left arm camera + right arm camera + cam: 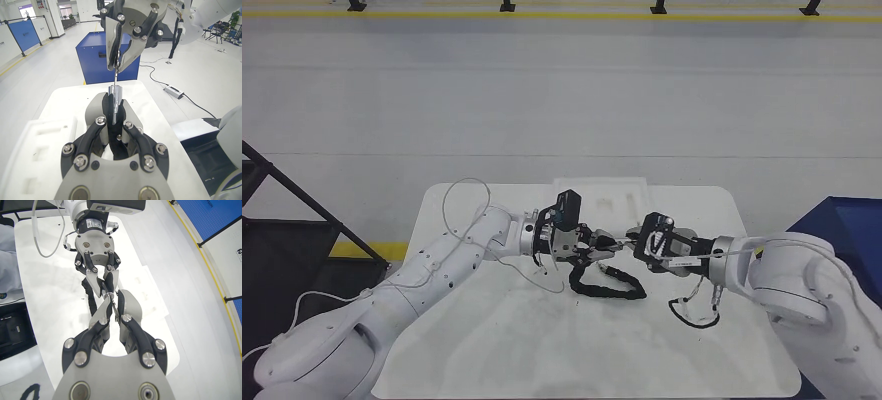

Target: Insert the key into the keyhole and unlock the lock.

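Note:
My left gripper (114,102) is shut on the chrome lock cylinder (115,98) and holds it above the white table. The lock's black sheathed cable (607,287) hangs down in a loop onto the table. My right gripper (113,300) faces it, shut on the flat head of a silver key (115,310). The key's blade (115,78) meets the keyhole end of the cylinder; how deep it sits I cannot tell. In the top view the left gripper (592,246) and the right gripper (632,244) meet tip to tip over the table's middle.
A white foam tray (617,198) with cut-out pockets lies at the table's far edge behind the grippers. A blue bin (842,235) stands beyond the table's right side, and a black metal frame (282,200) stands to the left. Bare table (492,340) lies in front.

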Motion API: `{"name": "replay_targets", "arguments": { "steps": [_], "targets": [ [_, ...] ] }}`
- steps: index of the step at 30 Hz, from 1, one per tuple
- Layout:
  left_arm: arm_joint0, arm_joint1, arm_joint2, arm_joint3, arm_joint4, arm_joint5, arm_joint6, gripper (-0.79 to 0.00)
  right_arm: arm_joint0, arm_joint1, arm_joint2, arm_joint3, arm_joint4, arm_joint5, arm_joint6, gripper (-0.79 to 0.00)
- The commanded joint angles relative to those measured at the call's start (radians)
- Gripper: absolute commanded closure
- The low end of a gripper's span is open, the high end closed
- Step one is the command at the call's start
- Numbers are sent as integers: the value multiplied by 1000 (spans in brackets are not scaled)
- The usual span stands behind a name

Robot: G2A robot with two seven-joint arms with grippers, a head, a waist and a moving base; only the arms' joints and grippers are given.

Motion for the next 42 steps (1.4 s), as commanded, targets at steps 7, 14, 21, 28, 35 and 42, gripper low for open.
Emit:
{"name": "replay_targets", "arguments": {
  "steps": [7, 14, 21, 28, 35, 42],
  "targets": [
    [10, -6, -25, 37, 49, 1, -10, 0, -7, 5, 16, 4, 43, 11, 6, -785],
    [37, -21, -27, 82, 87, 0, -33, 0, -29, 10, 48, 2, 103, 20, -16, -785],
    [42, -40, 39, 118, 121, 0, -103, 0, -39, 15, 72, 8, 152, 18, -26, -785],
    [36, -65, 138, 158, 129, 0, -178, 0, -41, 19, 78, 17, 173, 12, -31, -785],
    [4, -89, 235, 185, 124, 0, -220, -785, -42, 21, 79, 34, 181, 6, -45, -785],
    [-9, -107, 236, 210, 64, 0, -227, -785, -39, 22, 77, 65, 193, -5, -72, -785]
  ]
}}
